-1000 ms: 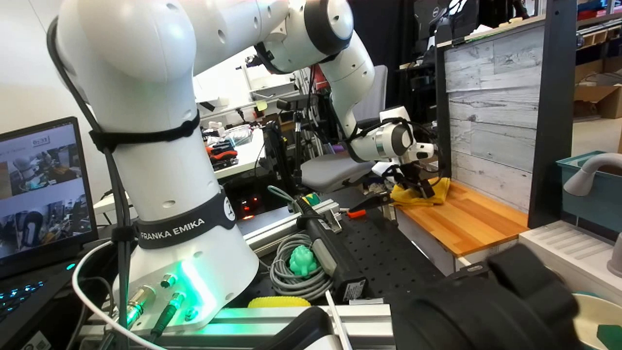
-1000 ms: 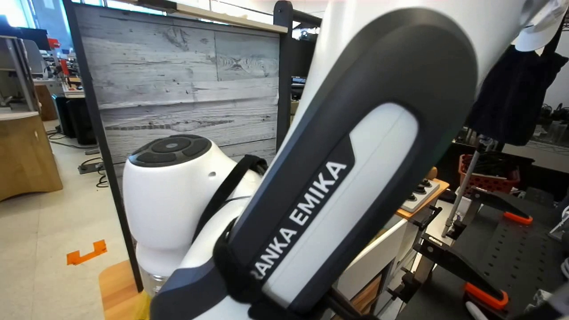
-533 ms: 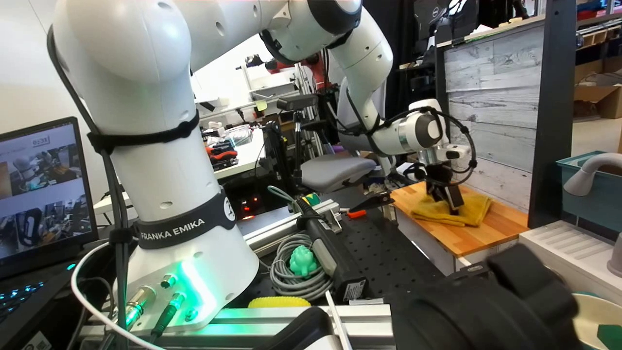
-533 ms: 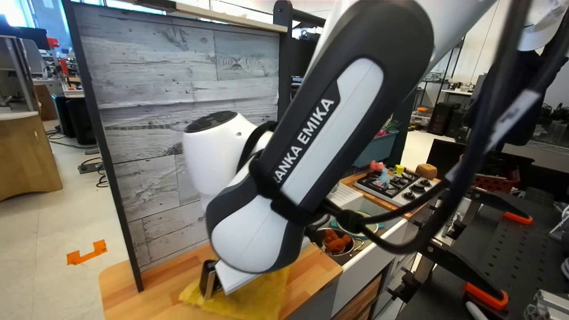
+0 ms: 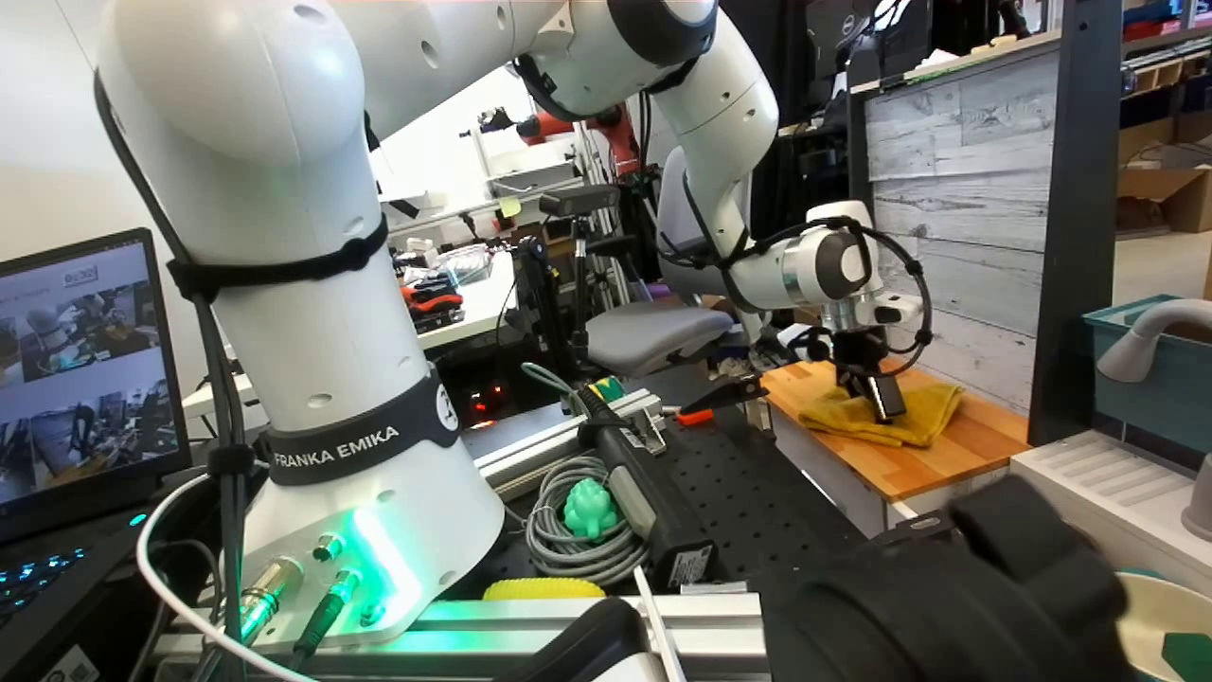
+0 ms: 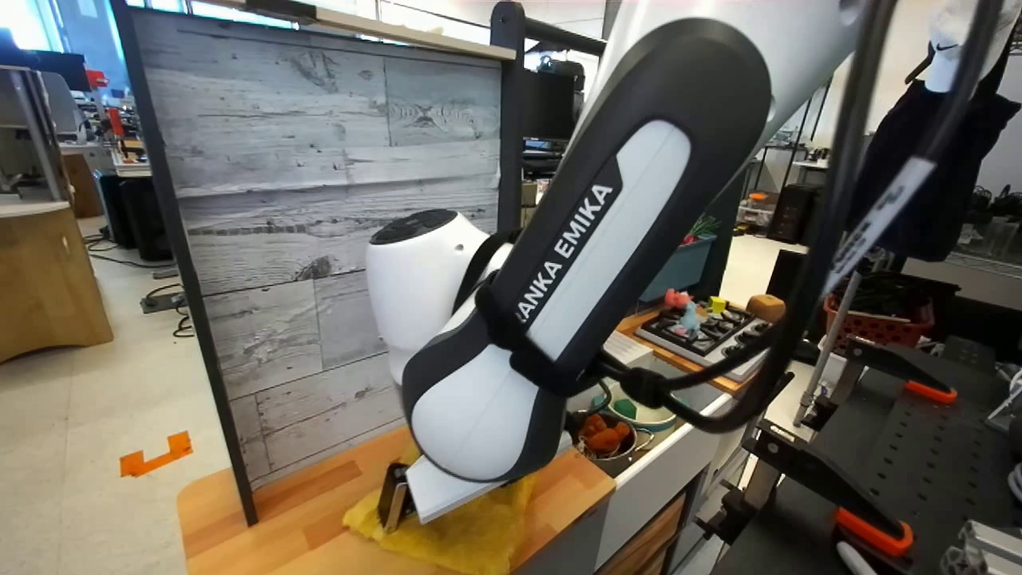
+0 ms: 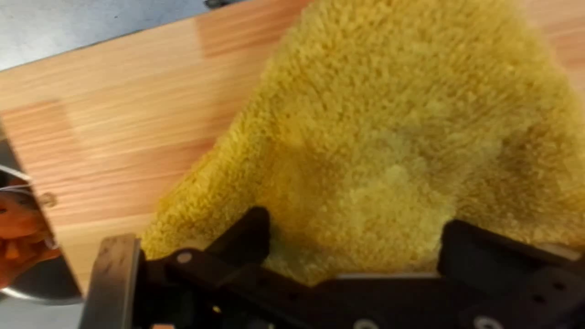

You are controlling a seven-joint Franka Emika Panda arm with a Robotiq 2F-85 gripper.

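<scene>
Wooden counter [image 6: 271, 511]: in exterior view, wood is seen left and right of yellow cloth [image 7: 388, 137]. Cloth: laid rumpled on it, under gripper [image 7: 355, 228]. Gripper: pointed down, fingers [image 7: 475, 253] spread wide, nothing pinched. Whether cloth is touched cannot be surely told, wrist view being blurred. If lowered too deep, wood may be struck; if closed too shallow, cloth may be let slip.

Blur softens the bright wooden top [image 7: 128, 132] beside the yellow cloth [image 7: 402, 91]; shadow dims its hollows, and before it my fingers [image 7: 249, 235] look near-black.
</scene>
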